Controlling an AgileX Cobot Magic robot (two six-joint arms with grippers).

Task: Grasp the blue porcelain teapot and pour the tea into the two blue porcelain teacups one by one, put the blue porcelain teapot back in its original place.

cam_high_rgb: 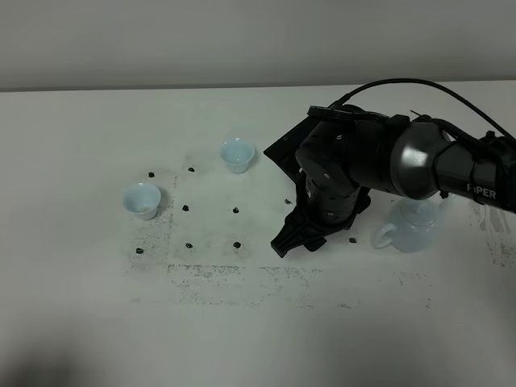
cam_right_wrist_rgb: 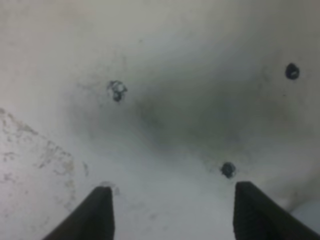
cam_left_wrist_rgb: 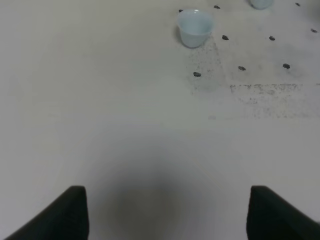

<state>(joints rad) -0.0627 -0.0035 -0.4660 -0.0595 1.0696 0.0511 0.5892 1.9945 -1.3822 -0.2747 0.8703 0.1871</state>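
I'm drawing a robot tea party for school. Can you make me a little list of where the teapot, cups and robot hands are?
teapot: on table, right side, partly hidden behind right arm
left teacup: upright, table's left side
second teacup: upright, nearer middle, farther back
right gripper: open, empty, over table left of teapot
left gripper: open, empty, above table

- Between the right jaws there is only bare tabletop (cam_right_wrist_rgb: pixel 165 200) with small black marks (cam_right_wrist_rgb: pixel 228 169).
- The teapot (cam_high_rgb: pixel 415 230) stands behind the right jaws, partly hidden by the arm (cam_high_rgb: pixel 355 169).
- Ahead of the left jaws the tabletop is free up to one teacup (cam_left_wrist_rgb: pixel 194 27); the other teacup (cam_left_wrist_rgb: pixel 261 3) is farther on.
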